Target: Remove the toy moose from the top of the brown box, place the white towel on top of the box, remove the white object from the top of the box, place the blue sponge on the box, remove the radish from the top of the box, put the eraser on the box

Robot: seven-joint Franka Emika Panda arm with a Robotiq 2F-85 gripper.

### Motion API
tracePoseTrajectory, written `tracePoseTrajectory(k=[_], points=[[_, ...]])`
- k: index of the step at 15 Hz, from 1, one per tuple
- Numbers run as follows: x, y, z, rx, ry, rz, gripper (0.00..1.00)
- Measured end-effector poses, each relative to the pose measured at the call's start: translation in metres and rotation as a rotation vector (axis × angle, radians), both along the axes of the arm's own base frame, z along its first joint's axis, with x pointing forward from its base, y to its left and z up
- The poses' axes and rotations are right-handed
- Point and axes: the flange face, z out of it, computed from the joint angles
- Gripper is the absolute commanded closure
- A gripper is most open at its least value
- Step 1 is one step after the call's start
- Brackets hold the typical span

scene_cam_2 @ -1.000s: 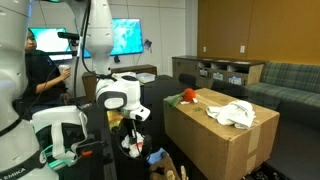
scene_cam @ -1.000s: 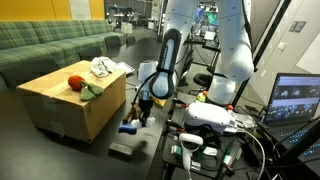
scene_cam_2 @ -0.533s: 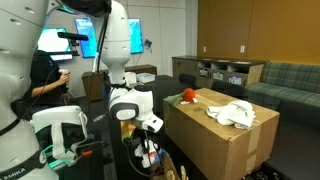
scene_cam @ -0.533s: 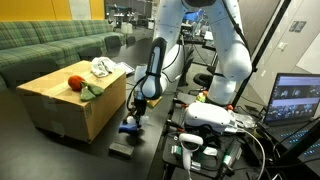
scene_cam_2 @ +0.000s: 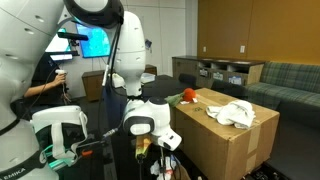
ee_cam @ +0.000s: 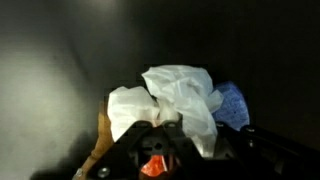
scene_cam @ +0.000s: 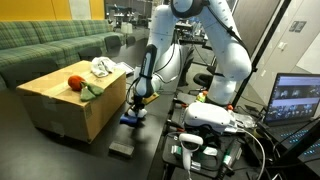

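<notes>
The brown box (scene_cam: pixel 60 108) carries the red radish (scene_cam: pixel 76 83) with green leaves and the white towel (scene_cam: pixel 102 67); both also show in an exterior view, radish (scene_cam_2: pixel 185 96) and towel (scene_cam_2: pixel 236 113). My gripper (scene_cam: pixel 133 110) is down low by the box's near side, over the table items. In the wrist view the gripper (ee_cam: pixel 185 152) is closed on a crumpled white object (ee_cam: pixel 172 98). The blue sponge (ee_cam: pixel 232 104) lies just right of it, and a brown piece (ee_cam: pixel 103 135) shows at its left. The blue sponge (scene_cam: pixel 128 121) shows under the gripper.
A dark flat block (scene_cam: pixel 120 148) lies on the table nearer the camera. A green sofa (scene_cam: pixel 50 45) stands behind the box. A robot base with cables (scene_cam: pixel 210 125) and a laptop (scene_cam: pixel 298 100) are beside the arm. The box's side wall (scene_cam_2: pixel 215 150) is close to the gripper.
The arm has swung in toward the box and lowered the gripper to the table items beside it. The radish and towel have not moved.
</notes>
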Motion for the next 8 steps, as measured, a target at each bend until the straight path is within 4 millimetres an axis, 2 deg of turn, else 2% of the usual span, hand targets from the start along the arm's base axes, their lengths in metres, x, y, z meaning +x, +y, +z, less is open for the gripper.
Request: tracePoseTrajectory(k=[2,3,4,5,8], points=[[0.008,-0.019,-0.002,-0.023,-0.011,-0.042,0.92],[0.012,-0.026,-0.003,-0.032,-0.016,-0.060,0.66],[0.014,-0.031,-0.004,-0.039,-0.018,-0.074,0.65],[0.015,-0.034,-0.005,-0.044,-0.018,-0.084,0.60],[0.014,-0.035,-0.008,-0.061,-0.011,-0.085,0.36]])
